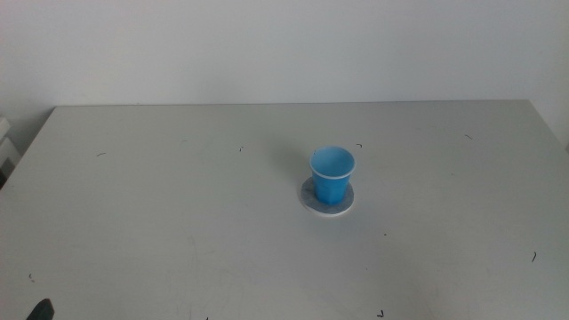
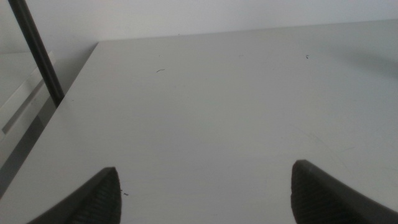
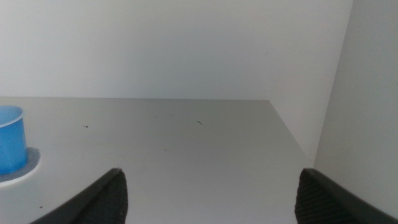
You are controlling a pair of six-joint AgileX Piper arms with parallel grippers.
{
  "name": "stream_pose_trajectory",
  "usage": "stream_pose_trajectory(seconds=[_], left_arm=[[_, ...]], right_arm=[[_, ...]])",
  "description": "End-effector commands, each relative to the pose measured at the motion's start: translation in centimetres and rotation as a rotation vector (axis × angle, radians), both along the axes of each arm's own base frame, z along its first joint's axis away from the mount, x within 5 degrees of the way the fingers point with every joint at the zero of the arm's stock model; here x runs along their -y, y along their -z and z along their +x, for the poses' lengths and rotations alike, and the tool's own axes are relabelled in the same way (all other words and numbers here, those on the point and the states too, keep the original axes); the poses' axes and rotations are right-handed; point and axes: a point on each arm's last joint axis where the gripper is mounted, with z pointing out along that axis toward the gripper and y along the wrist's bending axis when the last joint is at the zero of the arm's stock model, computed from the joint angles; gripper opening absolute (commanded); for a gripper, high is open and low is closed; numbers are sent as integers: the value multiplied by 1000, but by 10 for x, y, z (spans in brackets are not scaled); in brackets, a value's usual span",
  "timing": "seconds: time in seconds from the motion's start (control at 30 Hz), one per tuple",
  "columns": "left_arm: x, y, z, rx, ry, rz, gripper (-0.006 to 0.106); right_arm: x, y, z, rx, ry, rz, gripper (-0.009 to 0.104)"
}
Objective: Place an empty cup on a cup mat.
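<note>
small bright blue tapered disposable cup (image 1: 332, 175) upright on flat round mottled grey cup mat (image 1: 326, 204), well apart from both grippers; left gripper (image 2: 205, 193) and right gripper (image 3: 211, 196) spread wide, holding nothing, over bare grey table (image 1: 160, 204).

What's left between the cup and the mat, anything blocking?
Nothing visible. The cup already stands upright on the mat, and the table around them is bare. Both grippers are open and well away.

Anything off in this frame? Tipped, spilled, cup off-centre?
Nothing stands out. The cup stands upright on the cup mat, sitting slightly toward the mat's far side but fully on it. No spill visible. Both grippers, left and right, are open and away from it.
</note>
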Motion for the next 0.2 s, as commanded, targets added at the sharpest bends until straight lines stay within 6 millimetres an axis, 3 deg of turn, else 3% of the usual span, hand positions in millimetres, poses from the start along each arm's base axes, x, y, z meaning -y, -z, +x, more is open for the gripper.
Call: stream_pose_trajectory(seconds=[0.0,0.17], left_arm=[[1,-16,-1,117,6,-24,105],[1,-16,-1,117,6,-24,105]], right_arm=[[0,-11,-2,106,5,-25,94],[-1,-11,-2,106,-18,-23,94]])
